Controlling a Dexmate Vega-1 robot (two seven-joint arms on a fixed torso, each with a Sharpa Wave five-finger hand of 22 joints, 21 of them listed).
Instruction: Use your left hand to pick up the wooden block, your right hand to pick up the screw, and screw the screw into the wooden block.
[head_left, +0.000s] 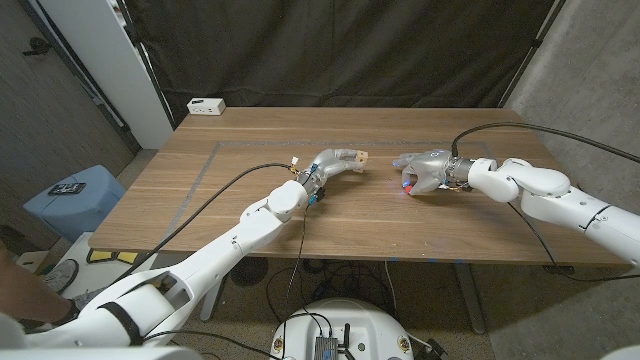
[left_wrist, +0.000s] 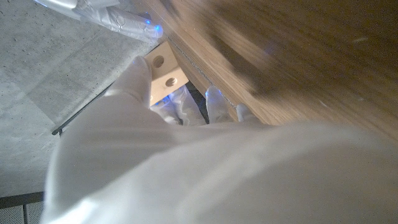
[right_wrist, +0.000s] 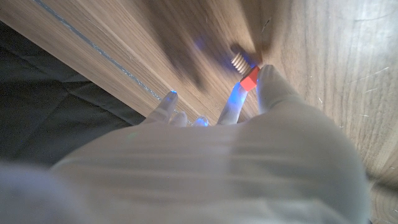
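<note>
Midway through an assembly job at a wooden table (head_left: 250, 215), the robot's left hand (head_left: 335, 164) holds the wooden block (head_left: 358, 157) at its fingertips, clear of the tabletop as far as the head view shows. The left wrist view shows the pale block (left_wrist: 164, 76), with two drilled holes facing the camera, pinched between the thumb and the other fingers (left_wrist: 214, 102). Just across from it, the right hand (head_left: 422, 170) has its fingers at the screw (head_left: 408, 186), whose red head peeks out beneath them. In the right wrist view the screw (right_wrist: 244, 68) sits at the fingertips (right_wrist: 268, 81), red head against them and threaded shank pointing away over the wood grain; that frame is blurred, so whether the hand has a grasp on the screw, and how firm, cannot be told. The block's pick-up appears done; whether the screw's is too stays open. Still left, by this reading: picking up the screw if it is not yet held, bringing the two hands together, lining the threaded end up with a hole, and turning it in. Block and screw are near each other but apart.
</note>
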